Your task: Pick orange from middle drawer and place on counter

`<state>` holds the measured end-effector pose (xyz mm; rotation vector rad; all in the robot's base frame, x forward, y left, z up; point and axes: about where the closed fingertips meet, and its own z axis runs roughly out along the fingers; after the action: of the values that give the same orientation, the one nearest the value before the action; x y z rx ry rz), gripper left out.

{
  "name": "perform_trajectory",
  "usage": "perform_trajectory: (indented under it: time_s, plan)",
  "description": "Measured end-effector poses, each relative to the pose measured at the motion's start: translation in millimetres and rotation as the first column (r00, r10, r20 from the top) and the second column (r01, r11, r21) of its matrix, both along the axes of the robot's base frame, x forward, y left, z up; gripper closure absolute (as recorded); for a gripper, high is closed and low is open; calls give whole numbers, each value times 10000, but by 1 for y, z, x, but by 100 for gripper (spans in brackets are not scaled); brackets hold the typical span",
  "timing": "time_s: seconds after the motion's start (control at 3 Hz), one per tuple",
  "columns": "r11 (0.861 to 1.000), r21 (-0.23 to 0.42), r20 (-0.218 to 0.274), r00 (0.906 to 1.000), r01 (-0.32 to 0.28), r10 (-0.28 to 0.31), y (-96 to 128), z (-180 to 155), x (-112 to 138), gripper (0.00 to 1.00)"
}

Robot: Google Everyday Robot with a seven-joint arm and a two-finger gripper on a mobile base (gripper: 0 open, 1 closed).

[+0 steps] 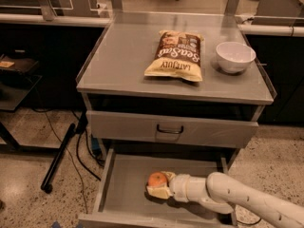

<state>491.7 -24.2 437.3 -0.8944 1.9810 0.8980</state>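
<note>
The orange is held above the floor of the open middle drawer, near its centre. My gripper reaches into the drawer from the right on a white arm, and its pale fingers sit around the orange, one below it and one behind. The orange is being lifted from the drawer. The counter is the flat grey top of the cabinet above.
A SeaSalt chip bag lies on the counter's middle and a white bowl at its right. The upper drawer front with a dark handle is shut. A black pole and cables lie on the floor at left.
</note>
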Motion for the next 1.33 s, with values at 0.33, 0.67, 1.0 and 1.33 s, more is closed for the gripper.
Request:
perform_trajectory:
  time_s: [0.33, 0.67, 1.0, 1.33]
  plan:
    - [9996, -190, 281, 9994, -207, 212, 4, 55, 3, 100]
    - [9994, -95, 319, 9989, -347, 350, 7, 67, 8, 100]
    - [9977, 46, 494, 9965, -674, 671, 8, 115, 15, 100]
    - [9966, -218, 751, 9939, -796, 810, 4, 154, 14, 100]
